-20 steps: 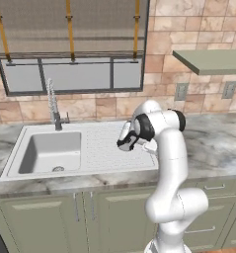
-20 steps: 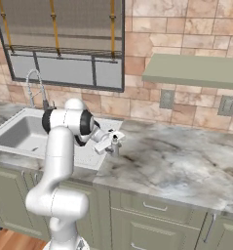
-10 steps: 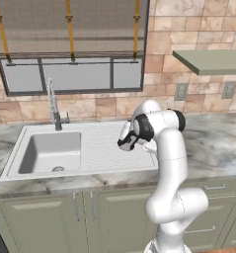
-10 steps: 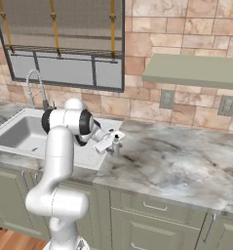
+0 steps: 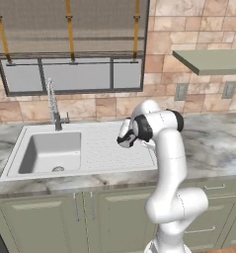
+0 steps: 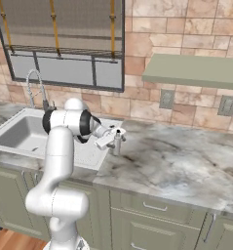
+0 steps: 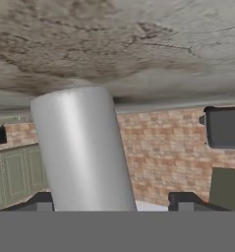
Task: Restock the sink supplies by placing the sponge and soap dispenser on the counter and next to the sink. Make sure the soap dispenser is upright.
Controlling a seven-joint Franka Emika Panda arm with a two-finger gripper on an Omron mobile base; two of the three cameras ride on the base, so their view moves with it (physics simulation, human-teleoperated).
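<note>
Starting closest in: your hand camera is basically upside down, and the soap dispenser sits right between the fingers, its grey-silver body running up to the marble surface at the top of that view. The two dark tips sit on either side of the bottle, one of them a little way off it, but you can't really tell from this whether they're squeezing it or just sitting around it, so I won't call it.

From the right base camera you've got the gripper reaching sideways at the bottle, which stands upright on the surface with its darker pump top up. It's just beside the right edge of the sink, right off the ribbed drainboard.

From the left base camera the arm's wrist and hand cover that same spot at the drainboard's right end, so the bottle is hidden behind them there.

Further back, the basin is on the left with the tall chrome spring faucet behind it. Beyond that is the tan brick wall, the window, and a green shelf with two outlets under it.
</note>
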